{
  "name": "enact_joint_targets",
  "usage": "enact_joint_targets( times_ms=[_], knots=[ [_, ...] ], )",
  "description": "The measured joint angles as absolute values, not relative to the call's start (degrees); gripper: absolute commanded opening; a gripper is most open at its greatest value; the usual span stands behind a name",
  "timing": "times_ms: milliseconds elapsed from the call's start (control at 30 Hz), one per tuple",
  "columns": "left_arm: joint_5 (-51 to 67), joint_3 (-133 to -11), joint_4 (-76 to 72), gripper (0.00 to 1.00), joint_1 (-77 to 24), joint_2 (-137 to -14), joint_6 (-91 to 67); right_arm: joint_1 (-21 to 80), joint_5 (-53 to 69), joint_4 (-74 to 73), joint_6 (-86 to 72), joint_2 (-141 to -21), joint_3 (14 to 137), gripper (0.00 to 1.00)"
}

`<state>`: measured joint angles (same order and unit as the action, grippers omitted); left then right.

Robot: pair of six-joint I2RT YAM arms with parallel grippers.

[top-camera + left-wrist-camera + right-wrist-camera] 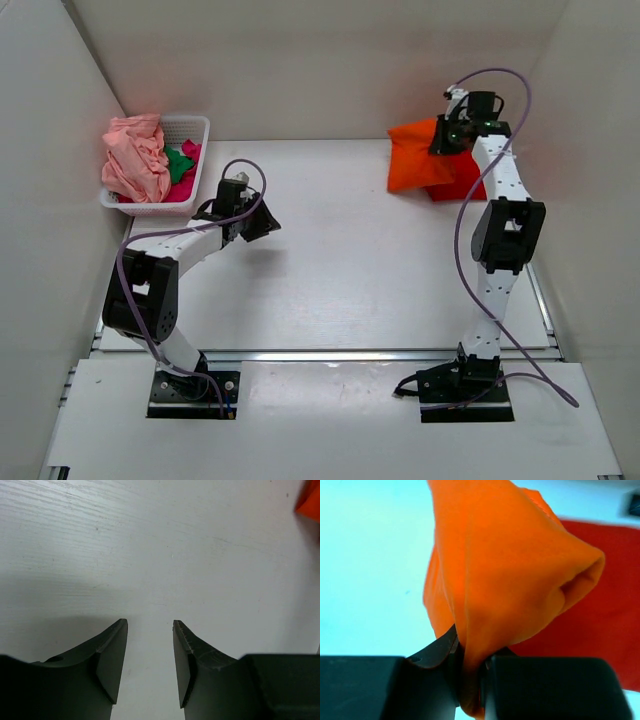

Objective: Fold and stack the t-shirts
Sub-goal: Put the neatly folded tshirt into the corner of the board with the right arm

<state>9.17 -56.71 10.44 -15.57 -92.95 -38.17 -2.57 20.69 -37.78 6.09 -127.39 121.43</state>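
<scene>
A robotics lab cell is seen: a white tabletop (350,270) is enclosed by plain white panels (40,200), and the left arm (150,290) and the right arm (505,230) are bolted at the bottom of the frame.

Basket (196,124) of shirts (135,160) back left; raised shirt (415,160) above flat shirt (468,188) back right.

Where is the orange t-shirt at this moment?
In the top view the orange t-shirt is at the far right of the table, partly over the red t-shirt, with one fold pinched in the right claw.
</scene>
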Motion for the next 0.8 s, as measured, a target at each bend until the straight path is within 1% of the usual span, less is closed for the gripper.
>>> enact_joint_targets(
  times_ms=[167,367,533,667,700,800],
  knots=[
    [8.99,-56.34,11.18,0.53,-15.51,-92.9,-37.45,-7.94,19.64,-37.95,7.88,-129.6,128.88,0.0],
    [8.56,-55.51,12.34,0.53,-15.49,-92.88,-36.69,-12.71,19.68,-38.15,9.23,-133.05,130.45,0.0],
    [8.34,-55.46,12.49,0.54,-15.51,-92.88,-36.38,-13.02,19.27,-38.68,10.5,-136.7,131.15,0.0],
    [8.29,-54.54,12.53,0.54,-15.51,-92.66,-36.23,-12.4,19.88,-40.18,12.19,-136.64,132.11,0.0],
    [8.27,-54.08,12.6,0.53,-15.53,-92.49,-36.16,-12.4,20.29,-40.34,12.58,-136.33,132.27,0.0],
    [8.25,-53.01,13.21,0.54,-15.49,-91.57,-35.99,-12.45,22.22,-41.28,13.43,-134.76,132.35,0.0]
  ],
)
